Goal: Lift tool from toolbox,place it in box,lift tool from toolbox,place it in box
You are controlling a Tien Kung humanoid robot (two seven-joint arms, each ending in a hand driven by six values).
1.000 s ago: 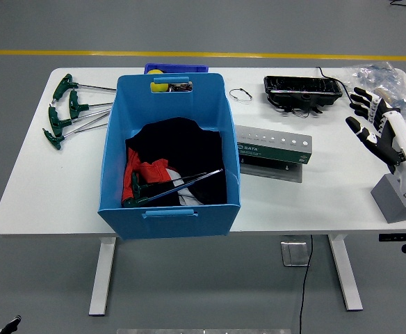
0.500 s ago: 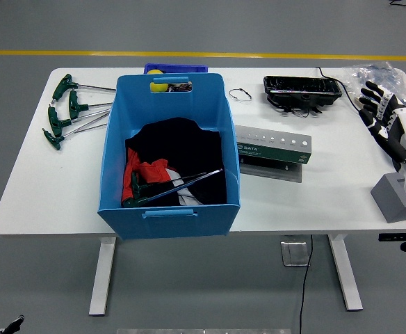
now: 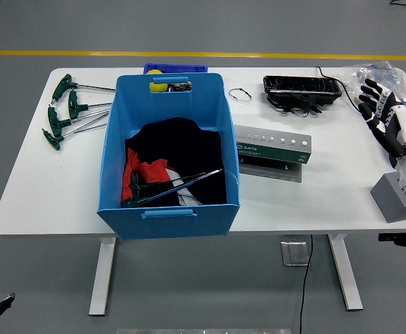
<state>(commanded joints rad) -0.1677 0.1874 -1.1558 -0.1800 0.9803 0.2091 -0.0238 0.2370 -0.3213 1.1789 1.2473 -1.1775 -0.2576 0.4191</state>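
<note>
The right robot hand [image 3: 382, 111] hovers over the table [image 3: 342, 188], fingers spread, holding nothing.

A white table [image 3: 50, 188] stands on a grey floor with a yellow line [image 3: 189, 53] running across the far side. A small metal wire ring [image 3: 240, 94] lies on the tabletop, right of centre toward the far edge. Further right sits a black tray [image 3: 302, 88] with tangled wires, a black cable [image 3: 326, 72] leading off behind it. At the far right corner lies a clear plastic bag [image 3: 380, 72]. A grey block [image 3: 391, 198] rests at the right near edge. Another cable [image 3: 304, 278] hangs below the table.
</note>
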